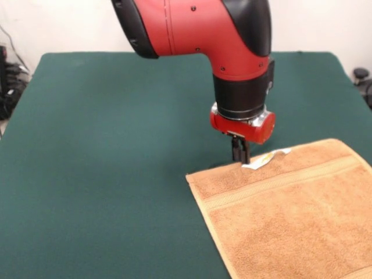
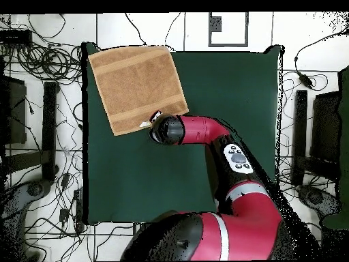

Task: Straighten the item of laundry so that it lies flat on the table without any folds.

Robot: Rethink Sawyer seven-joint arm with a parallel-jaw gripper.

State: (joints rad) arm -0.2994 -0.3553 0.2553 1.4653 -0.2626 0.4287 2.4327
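In the front view, the gripper (image 1: 240, 152) is hanging low over the table (image 1: 104, 151), just at the far hem of the towel (image 1: 290, 215), beside its white label (image 1: 266, 159). Its fingers are standing close together, clenched, with no cloth between them. In the overhead view, the towel (image 2: 138, 87) is lying spread out at one corner of the table (image 2: 225, 102), slightly turned.

No text can be read; the towel's (image 1: 296, 215) white label (image 1: 266, 159) shows faint yellow print, perhaps too small.
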